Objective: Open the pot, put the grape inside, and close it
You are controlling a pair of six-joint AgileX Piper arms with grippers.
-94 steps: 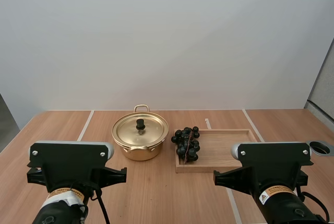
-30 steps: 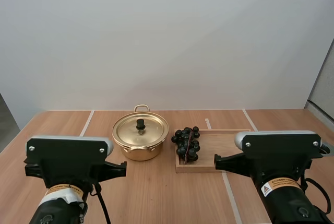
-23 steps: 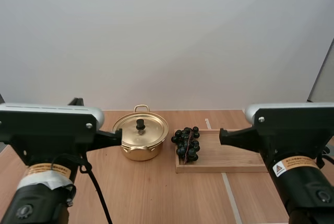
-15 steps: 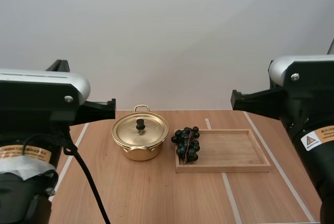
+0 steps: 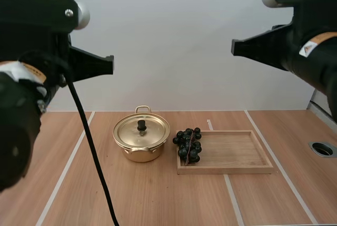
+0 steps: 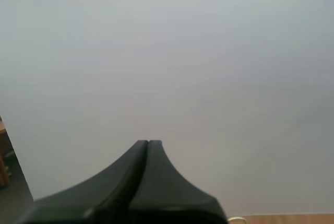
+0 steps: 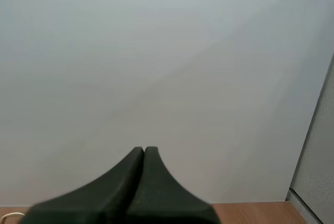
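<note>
A gold pot (image 5: 141, 141) stands on the wooden table with its lid (image 5: 141, 129) on, a black knob at the lid's middle. Just to its right, a bunch of dark grapes (image 5: 189, 144) lies on the left end of a wooden tray (image 5: 237, 152). My left gripper (image 6: 147, 142) is shut, its fingers together as one dark wedge, raised high and pointing at the pale wall. My right gripper (image 7: 144, 149) is likewise shut and held high before the wall. In the high view both arms are lifted well above the table, left arm (image 5: 47, 62) and right arm (image 5: 295, 36).
A round hole (image 5: 323, 149) is set in the table at the right edge. Pale lines run along the tabletop. Bare wood lies in front of the pot and tray.
Both arms have risen from low near the table's front edge to high above it, uncovering the table. Pot, lid, grapes and tray have not moved.
</note>
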